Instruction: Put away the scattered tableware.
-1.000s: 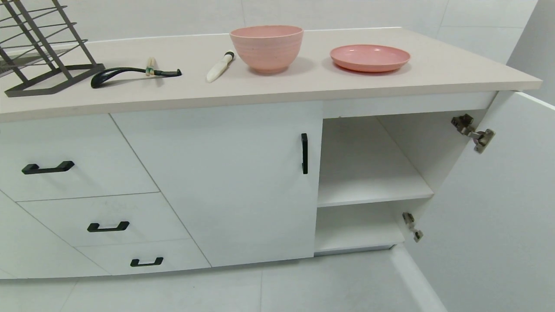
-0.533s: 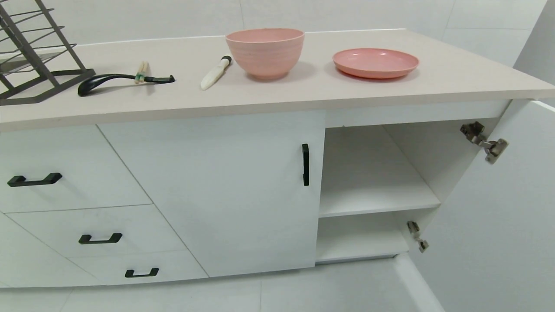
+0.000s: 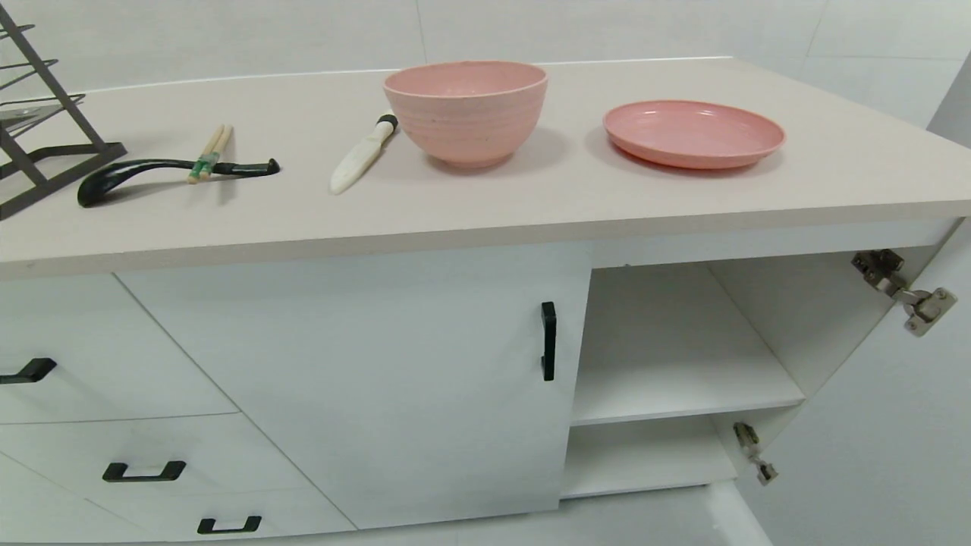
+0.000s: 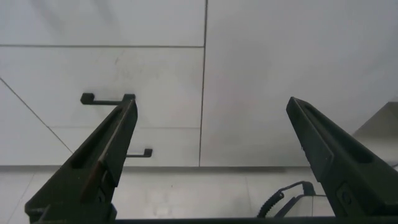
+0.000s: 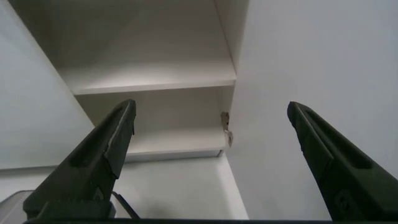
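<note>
On the worktop (image 3: 531, 197) stands a pink bowl (image 3: 464, 112), and well apart on its right is a pink plate (image 3: 692, 133). Near the bowl on the left lies a white knife (image 3: 362, 154) with a black collar. Farther left is a black ladle (image 3: 163, 172) with chopsticks (image 3: 209, 152) crossing its handle, then a dark wire rack (image 3: 45, 129). Below, the cupboard door (image 3: 379, 379) is shut and the compartment beside it is open, showing a shelf (image 3: 675, 379)

The left tool (image 4: 211, 106) has its jaws wide apart and holds nothing. Straight ahead of it are white drawer fronts, with a black drawer handle (image 4: 106, 98) just past one finger

The right tool (image 5: 211, 107) is also spread wide and holds nothing. Ahead of it is the open compartment with its shelf (image 5: 155, 84), a hinge (image 5: 226, 124) and the open door (image 5: 323, 62). The tableware lies on the worktop, higher than what both tools face
</note>
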Tool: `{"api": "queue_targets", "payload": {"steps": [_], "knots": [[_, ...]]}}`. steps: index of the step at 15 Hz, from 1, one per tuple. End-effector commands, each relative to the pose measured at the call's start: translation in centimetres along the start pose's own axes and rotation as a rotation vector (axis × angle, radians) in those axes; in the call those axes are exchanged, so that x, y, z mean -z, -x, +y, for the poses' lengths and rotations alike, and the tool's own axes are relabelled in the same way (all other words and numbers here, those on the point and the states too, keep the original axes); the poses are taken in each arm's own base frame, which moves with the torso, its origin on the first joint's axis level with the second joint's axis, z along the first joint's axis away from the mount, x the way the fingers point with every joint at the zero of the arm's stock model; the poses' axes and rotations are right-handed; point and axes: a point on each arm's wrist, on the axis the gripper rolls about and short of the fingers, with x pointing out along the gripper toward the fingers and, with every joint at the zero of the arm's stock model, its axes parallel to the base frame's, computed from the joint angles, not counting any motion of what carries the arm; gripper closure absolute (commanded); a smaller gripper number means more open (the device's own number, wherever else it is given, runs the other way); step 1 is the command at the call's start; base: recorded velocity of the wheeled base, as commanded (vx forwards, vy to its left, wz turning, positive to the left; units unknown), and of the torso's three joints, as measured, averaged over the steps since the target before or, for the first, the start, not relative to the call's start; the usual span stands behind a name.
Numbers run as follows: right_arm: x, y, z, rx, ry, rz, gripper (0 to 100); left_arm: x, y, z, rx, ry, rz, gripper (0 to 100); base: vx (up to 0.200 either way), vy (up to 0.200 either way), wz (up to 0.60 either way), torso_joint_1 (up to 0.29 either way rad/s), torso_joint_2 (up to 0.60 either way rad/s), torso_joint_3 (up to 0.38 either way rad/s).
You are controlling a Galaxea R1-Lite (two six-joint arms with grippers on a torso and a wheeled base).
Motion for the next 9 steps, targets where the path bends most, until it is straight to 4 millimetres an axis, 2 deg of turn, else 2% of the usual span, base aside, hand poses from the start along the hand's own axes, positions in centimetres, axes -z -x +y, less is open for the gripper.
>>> {"api": "queue_targets", "payload": {"steps": [1, 9], "knots": [[0.0, 0.0, 0.0, 0.0, 0.001, 0.0, 0, -0.01, -0.01, 0.0, 0.0, 0.0, 0.001, 0, 0.0, 0.0, 0.0, 0.0, 0.0, 0.0], [0.0, 0.0, 0.0, 0.0, 0.004, 0.0, 0, -0.01, -0.01, 0.0, 0.0, 0.002, 0.001, 0, 0.0, 0.0, 0.0, 0.0, 0.0, 0.0]]}}
